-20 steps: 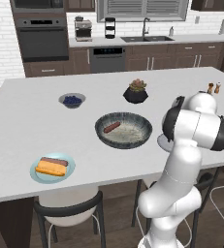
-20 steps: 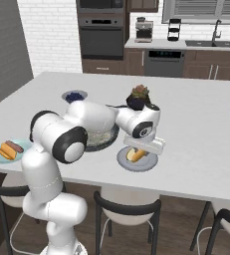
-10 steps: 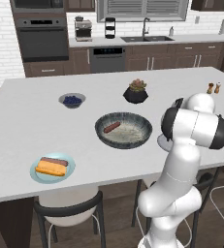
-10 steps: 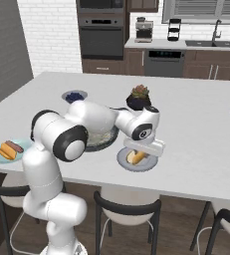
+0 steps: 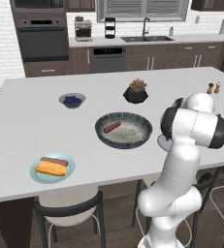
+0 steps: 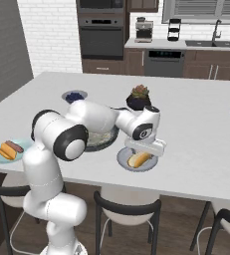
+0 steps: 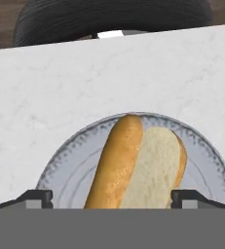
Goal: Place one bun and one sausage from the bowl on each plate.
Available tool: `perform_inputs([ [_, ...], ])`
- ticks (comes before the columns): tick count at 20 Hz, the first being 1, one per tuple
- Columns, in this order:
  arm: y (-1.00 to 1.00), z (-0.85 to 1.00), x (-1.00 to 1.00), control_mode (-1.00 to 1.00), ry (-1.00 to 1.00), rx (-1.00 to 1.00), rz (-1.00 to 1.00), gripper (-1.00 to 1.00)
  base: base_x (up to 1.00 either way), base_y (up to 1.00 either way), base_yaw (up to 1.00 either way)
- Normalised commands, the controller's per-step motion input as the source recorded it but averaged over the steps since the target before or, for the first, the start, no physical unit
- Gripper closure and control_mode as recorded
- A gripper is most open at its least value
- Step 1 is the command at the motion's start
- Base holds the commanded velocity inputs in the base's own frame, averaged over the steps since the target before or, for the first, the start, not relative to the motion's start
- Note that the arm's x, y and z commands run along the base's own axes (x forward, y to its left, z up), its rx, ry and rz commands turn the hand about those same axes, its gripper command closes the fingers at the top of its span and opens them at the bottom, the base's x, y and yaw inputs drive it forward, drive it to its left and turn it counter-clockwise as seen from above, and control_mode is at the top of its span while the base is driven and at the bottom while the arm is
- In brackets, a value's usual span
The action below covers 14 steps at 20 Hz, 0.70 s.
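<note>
My gripper (image 7: 111, 197) hangs open just above the grey plate (image 7: 65, 155). A split golden bun (image 7: 128, 165) lies on that plate between my spread fingertips (image 7: 36, 197), untouched. From the right base view the gripper (image 6: 144, 148) hovers over the same bun (image 6: 139, 159) and plate (image 6: 124, 162) near the counter's front edge. The dark bowl (image 5: 145, 127) holds one sausage (image 5: 112, 127). On the blue-green plate (image 5: 67, 160) at the front left lie a bun (image 5: 50, 168) and a sausage (image 5: 54, 161).
A small blueberry bowl (image 5: 72, 100) and a black plant pot (image 5: 136, 92) stand behind the bowl. Two shakers (image 5: 213, 88) sit at the far right. Stools (image 6: 126, 211) line the counter's front edge.
The jaws have spread wide and let go of the bun, which now rests on the grey plate. The arm has barely moved.
</note>
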Motion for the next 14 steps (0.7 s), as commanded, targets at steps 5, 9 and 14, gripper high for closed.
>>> perform_inputs([
  [5, 0.13, 0.79, -0.1, -1.0, -0.01, -0.11, 0.01, -1.0, 0.0, 0.0, 0.0],
  [9, 0.45, 1.0, -0.01, -1.0, -0.02, -0.02, -0.11, -1.0, 0.0, 0.0, 0.0],
  [14, 0.98, 0.95, -0.03, -1.0, -0.08, 0.0, -0.31, -1.0, 0.0, 0.0, 0.0],
])
